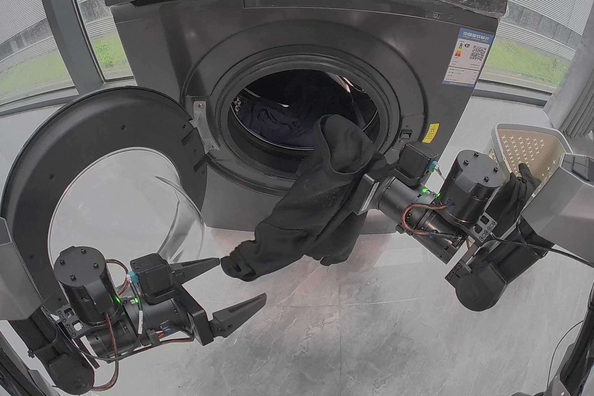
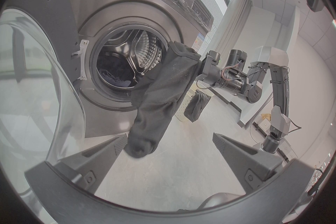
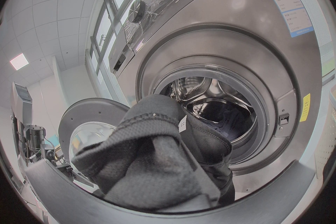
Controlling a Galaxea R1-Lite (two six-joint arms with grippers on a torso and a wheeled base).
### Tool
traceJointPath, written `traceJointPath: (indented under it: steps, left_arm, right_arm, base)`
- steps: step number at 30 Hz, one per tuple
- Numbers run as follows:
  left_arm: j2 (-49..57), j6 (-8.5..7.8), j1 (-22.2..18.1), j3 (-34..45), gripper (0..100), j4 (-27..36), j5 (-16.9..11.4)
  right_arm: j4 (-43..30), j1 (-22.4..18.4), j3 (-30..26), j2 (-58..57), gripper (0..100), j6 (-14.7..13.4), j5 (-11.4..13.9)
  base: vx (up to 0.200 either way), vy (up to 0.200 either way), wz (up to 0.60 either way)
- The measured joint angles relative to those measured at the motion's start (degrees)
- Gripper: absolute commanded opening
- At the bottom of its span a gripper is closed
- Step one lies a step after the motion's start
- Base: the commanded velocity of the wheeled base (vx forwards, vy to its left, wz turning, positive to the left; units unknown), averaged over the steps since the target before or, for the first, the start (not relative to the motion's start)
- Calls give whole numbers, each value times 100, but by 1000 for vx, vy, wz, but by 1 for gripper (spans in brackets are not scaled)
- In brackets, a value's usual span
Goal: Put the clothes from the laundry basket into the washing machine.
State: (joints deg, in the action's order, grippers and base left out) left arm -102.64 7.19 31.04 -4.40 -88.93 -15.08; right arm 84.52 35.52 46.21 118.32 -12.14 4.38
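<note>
The grey washing machine [image 1: 297, 38] stands with its round door [image 1: 93, 131] swung open to the left. Dark blue clothes [image 1: 272, 122] lie inside the drum [image 3: 217, 109]. My right gripper [image 1: 366, 182] is shut on a black garment [image 1: 315, 199] just in front of the drum opening's lower right rim; the cloth covers its fingers. The garment [image 2: 164, 88] hangs down toward the floor, one end trailing left. My left gripper [image 1: 241, 279] is open and empty, low at the left, just below that trailing end. The garment [image 3: 157, 158] bunches close to the right wrist camera.
The white perforated laundry basket [image 1: 532, 146] stands at the right, behind my right arm, with another dark cloth [image 1: 513, 193] draped over its rim. The open door takes up the space on the left. Pale tiled floor [image 1: 346, 323] lies in front of the machine.
</note>
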Motion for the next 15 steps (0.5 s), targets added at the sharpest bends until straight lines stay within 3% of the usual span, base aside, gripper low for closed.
traceJointPath:
  steps: [15]
  left_arm:
    - [5,-11,66,-111,100,2,24]
  right_arm:
    - [-24,30,155,-27,0,-80,-148]
  base:
    - [0,0,0]
